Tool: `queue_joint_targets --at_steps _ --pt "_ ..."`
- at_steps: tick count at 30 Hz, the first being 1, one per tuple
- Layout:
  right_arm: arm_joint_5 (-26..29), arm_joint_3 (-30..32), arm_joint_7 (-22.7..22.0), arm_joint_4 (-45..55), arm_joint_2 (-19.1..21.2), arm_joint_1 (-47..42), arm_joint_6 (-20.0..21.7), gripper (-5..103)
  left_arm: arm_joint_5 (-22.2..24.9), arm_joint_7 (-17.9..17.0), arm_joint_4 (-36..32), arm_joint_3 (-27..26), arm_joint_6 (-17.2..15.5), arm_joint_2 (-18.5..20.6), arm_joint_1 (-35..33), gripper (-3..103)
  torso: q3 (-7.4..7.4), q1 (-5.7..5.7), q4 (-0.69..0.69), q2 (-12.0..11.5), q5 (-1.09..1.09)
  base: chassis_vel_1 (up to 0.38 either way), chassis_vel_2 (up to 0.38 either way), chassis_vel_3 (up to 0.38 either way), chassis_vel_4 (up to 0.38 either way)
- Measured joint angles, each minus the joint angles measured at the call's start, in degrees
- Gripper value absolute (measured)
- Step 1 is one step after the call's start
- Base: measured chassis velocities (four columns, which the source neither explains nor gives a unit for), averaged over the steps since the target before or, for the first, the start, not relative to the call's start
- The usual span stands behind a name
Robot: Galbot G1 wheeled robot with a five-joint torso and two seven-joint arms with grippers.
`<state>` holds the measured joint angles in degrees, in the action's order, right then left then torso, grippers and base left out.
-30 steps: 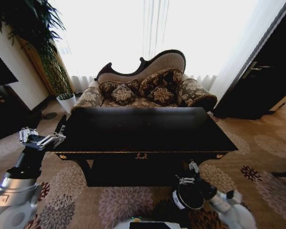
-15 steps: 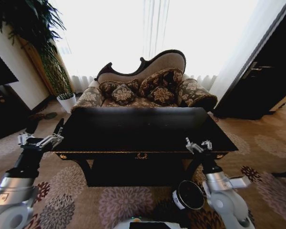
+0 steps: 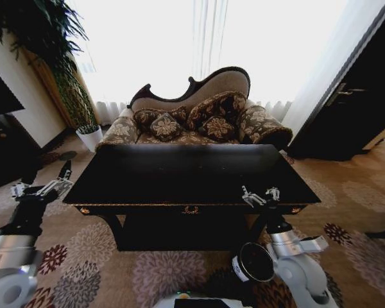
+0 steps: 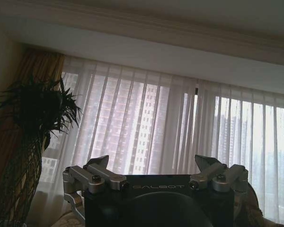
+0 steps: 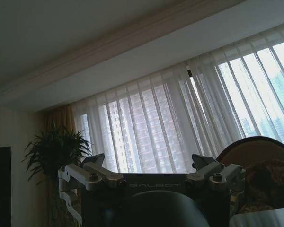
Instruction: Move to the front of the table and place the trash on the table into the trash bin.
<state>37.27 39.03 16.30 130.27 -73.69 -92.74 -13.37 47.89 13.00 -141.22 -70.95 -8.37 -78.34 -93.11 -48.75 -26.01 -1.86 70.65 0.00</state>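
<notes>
The table (image 3: 192,173) at frame centre shows a bare glossy top; I can make out no trash on it. The bin (image 3: 255,262) sits lower right. Paper wads would crush lightly; a can needs a side grip. Left gripper (image 3: 40,188) and right gripper (image 3: 260,194) hang open, empty.

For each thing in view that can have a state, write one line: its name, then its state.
table: upright, nothing lying on its glossy top.
trash bin: upright on the carpet, mouth uncovered.
left gripper: open, empty, raised beside the table's left end.
right gripper: open, empty, raised at the table's front edge.
</notes>
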Motion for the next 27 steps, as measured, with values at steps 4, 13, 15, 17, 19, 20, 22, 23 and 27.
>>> queue_joint_targets --at_steps 4,13,15,17,19,20,22,23,27 --pt "0.0 -0.1 0.2 0.3 -0.2 -0.3 -0.2 100 -0.2 0.8 0.4 -0.2 0.5 0.0 -0.2 100 0.0 0.0 0.01 0.0 -0.02 0.0 0.0 0.0 0.0" --pt "0.6 0.5 0.8 0.5 -0.3 -0.8 -1.3 100 -1.9 2.1 0.0 1.1 1.2 -0.5 -0.7 100 0.0 -0.01 0.0 0.0 -0.01 0.0 0.0 0.0 0.0" --pt "0.8 0.6 1.0 0.6 -0.3 -0.8 -1.3 100 -2.0 2.2 0.0 1.2 1.3 -0.5 -0.8 100 0.0 -0.01 0.01 0.0 -0.01 0.022 -0.03 -0.029 0.029" --pt "0.9 0.7 1.3 0.6 -0.4 -0.8 -1.3 100 -2.3 2.3 0.0 1.4 1.4 -0.5 -0.8 100 -0.01 -0.02 0.0 0.0 -0.01 0.09 -0.077 -0.078 0.092" --pt "1.0 0.7 1.5 0.7 -0.6 -0.9 -1.3 100 -2.3 2.4 0.1 1.5 1.5 -0.5 -0.8 100 -0.01 -0.02 0.01 0.0 -0.01 0.128 -0.117 -0.137 0.137" --pt "1.0 0.7 1.5 0.7 -0.6 -0.9 -1.3 100 -2.3 2.4 0.1 1.5 1.5 -0.5 -0.8 100 -0.01 -0.02 0.01 0.0 -0.01 0.135 -0.139 -0.137 0.137" --pt "1.0 0.7 1.8 0.7 -0.6 -1.0 -1.3 100 -2.4 2.5 0.2 1.6 1.6 -0.5 -0.8 100 -0.01 -0.02 0.0 0.0 -0.01 0.153 -0.165 -0.173 0.175" --pt "1.0 0.8 1.9 0.6 -0.6 -1.0 -1.3 100 -2.6 2.6 0.3 1.7 1.7 -0.5 -0.8 100 -0.01 -0.02 0.0 0.0 -0.01 0.171 -0.203 -0.207 0.187" --pt "1.2 0.9 2.3 0.4 -0.6 -0.8 -1.3 100 -2.7 2.7 0.4 1.8 1.8 -0.5 -0.8 100 0.0 0.0 0.01 0.0 -0.01 0.227 -0.214 -0.248 0.241"
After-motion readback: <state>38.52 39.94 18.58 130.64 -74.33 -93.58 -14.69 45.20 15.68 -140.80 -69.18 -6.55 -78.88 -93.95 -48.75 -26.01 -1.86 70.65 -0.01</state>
